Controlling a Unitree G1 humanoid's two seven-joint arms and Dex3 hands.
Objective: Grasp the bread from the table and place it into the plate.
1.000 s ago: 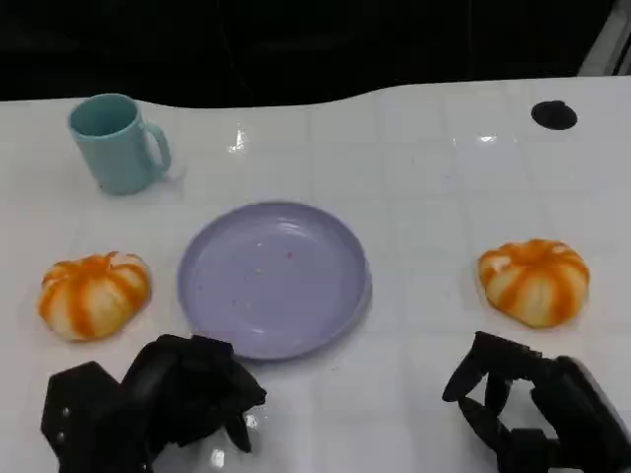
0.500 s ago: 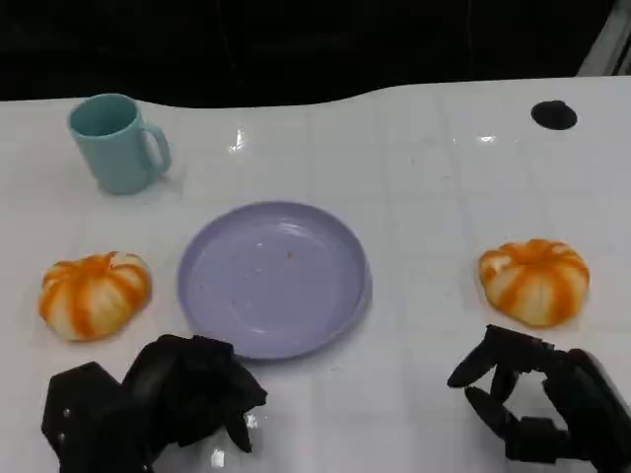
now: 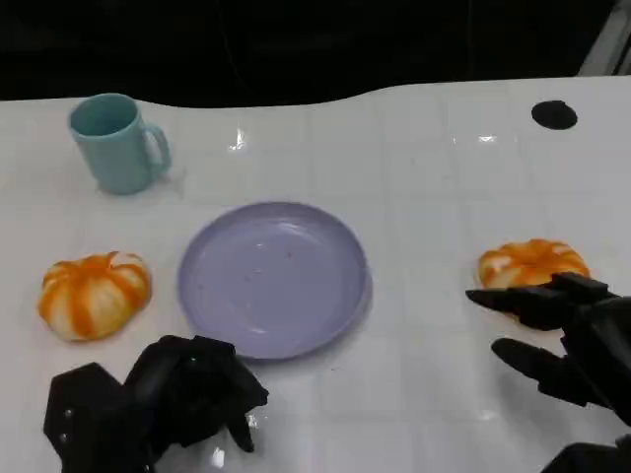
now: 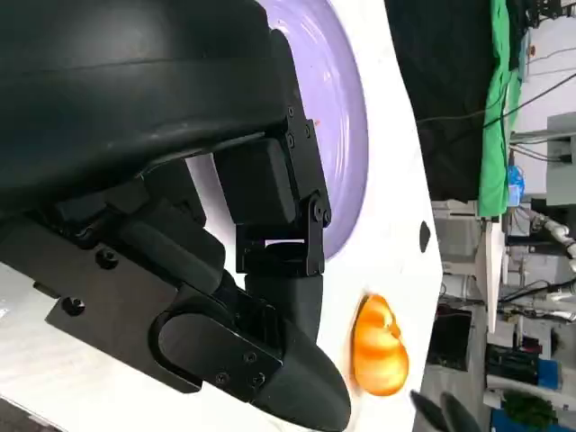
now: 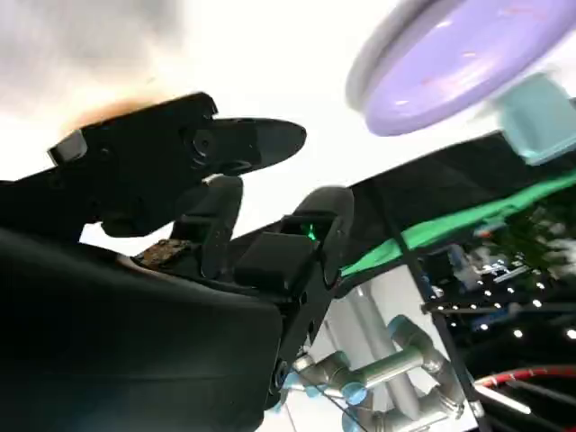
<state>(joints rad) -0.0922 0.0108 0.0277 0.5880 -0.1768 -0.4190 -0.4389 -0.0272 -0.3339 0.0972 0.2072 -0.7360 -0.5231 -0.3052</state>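
Two orange-and-white striped breads lie on the white table: one bread left of the lilac plate, the other bread to its right. My right hand hovers at the near side of the right bread with fingers spread, its fingertips overlapping the bread's near edge, holding nothing. My left hand rests near the table's front, fingers curled in on nothing. In the left wrist view the left hand lies by the plate, the right bread beyond. The right wrist view shows spread fingers and the plate.
A teal mug stands at the back left, handle to the right; it also appears blurred as the mug in the right wrist view. A small black disc sits at the back right. The table's far edge borders a dark background.
My right hand has moved forward and up to the right bread, its fingers spreading over the bread's near edge. The left hand, plate and both breads have stayed put.
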